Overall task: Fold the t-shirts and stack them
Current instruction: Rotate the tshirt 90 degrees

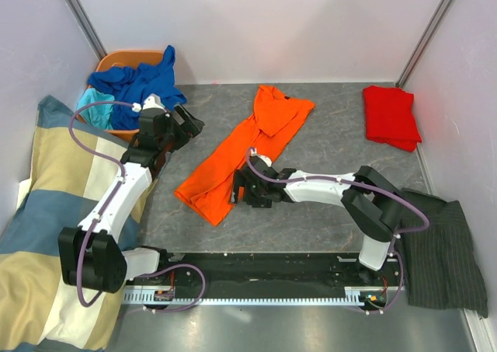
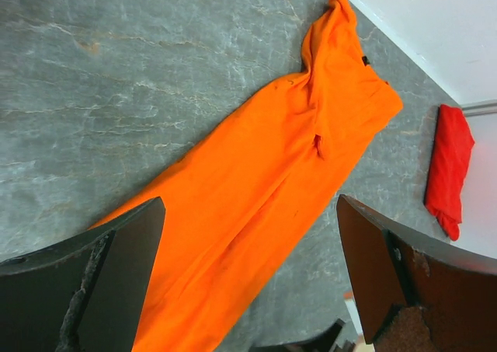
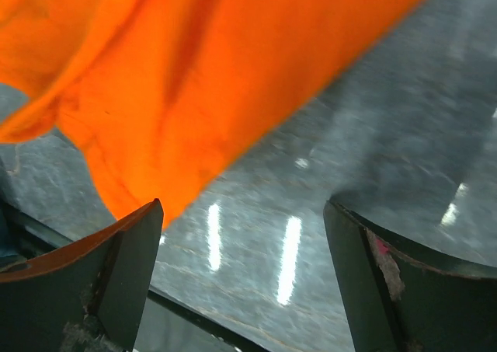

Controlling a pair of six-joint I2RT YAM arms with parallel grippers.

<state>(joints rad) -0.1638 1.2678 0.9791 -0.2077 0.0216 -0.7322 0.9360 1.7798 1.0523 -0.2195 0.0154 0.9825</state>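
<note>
An orange t-shirt (image 1: 237,154) lies in a long rumpled strip across the middle of the grey table, also seen in the left wrist view (image 2: 264,158). A folded red t-shirt (image 1: 390,115) (image 2: 449,165) rests at the back right. Blue t-shirts (image 1: 140,78) and a turquoise one (image 1: 97,109) are heaped in the basket. My left gripper (image 1: 192,123) (image 2: 250,204) hovers open above the table left of the orange shirt, holding nothing. Open too, my right gripper (image 1: 238,189) (image 3: 244,206) sits low at the shirt's near end, whose orange hem (image 3: 178,64) lies just beyond its left finger.
An orange basket (image 1: 128,57) stands in the back left corner. A big striped blanket (image 1: 46,212) covers the left side. A dark pinstriped cloth (image 1: 446,251) lies at the near right. White walls close in the back and sides.
</note>
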